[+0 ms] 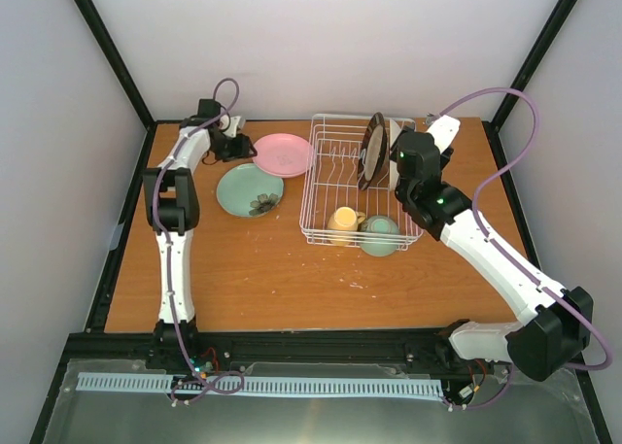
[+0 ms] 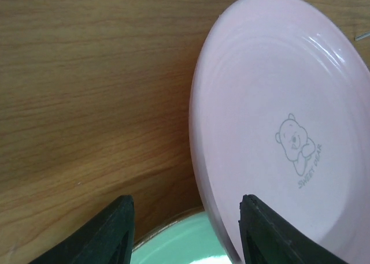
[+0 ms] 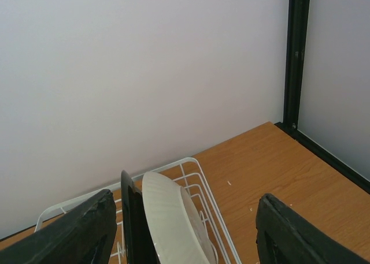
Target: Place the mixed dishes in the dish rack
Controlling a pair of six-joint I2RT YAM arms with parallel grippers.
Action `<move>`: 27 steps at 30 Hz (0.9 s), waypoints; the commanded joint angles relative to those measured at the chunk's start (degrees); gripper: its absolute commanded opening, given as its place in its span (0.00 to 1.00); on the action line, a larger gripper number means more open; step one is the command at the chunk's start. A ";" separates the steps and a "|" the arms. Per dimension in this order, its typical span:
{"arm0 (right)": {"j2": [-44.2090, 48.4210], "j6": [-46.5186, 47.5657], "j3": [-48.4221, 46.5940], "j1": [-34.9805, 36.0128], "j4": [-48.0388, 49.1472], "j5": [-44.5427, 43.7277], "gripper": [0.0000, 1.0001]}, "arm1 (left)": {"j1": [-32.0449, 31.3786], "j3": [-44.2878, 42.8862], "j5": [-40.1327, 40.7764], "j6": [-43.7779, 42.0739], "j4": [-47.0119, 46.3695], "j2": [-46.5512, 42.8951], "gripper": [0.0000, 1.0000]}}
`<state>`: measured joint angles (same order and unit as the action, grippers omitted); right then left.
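Note:
The white wire dish rack (image 1: 321, 177) stands mid-table. In it the cream plate with a dark rim (image 1: 372, 151) and the white petal-patterned plate (image 1: 387, 162) stand upright, and the yellow mug (image 1: 342, 221) and pale green bowl (image 1: 380, 234) sit at its near end. The pink plate (image 1: 283, 154) and the mint green plate (image 1: 250, 188) lie on the table left of the rack. My left gripper (image 1: 236, 145) is open at the pink plate's left rim (image 2: 199, 131), its jaws either side of that edge. My right gripper (image 1: 394, 164) is open above the two upright plates (image 3: 173, 223).
The pink plate's edge overlaps the mint plate (image 2: 185, 244) in the left wrist view. The rack's far wire rim (image 3: 191, 163) lies close to the back wall. A black frame post (image 3: 298, 56) stands at the back right corner. Bare wood (image 1: 243, 279) lies in front of the rack.

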<state>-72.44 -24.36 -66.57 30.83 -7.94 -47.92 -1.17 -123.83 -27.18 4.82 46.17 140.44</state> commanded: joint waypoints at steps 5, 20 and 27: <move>-0.22 0.17 -0.06 -0.73 1.26 1.68 0.65 | -2.27 -7.23 -0.36 -1.49 1.86 4.00 0.51; -0.11 -0.07 0.17 -2.30 0.95 3.63 0.65 | -3.55 -9.41 -4.03 -0.74 -0.37 7.41 0.01; -1.08 -0.60 0.36 -2.58 1.30 5.63 0.65 | -3.49 -6.18 -0.99 -2.42 -0.45 1.74 0.01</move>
<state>-72.55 -24.43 -66.57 28.82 -7.81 -43.51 -4.29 -131.00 -28.60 3.73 45.12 146.50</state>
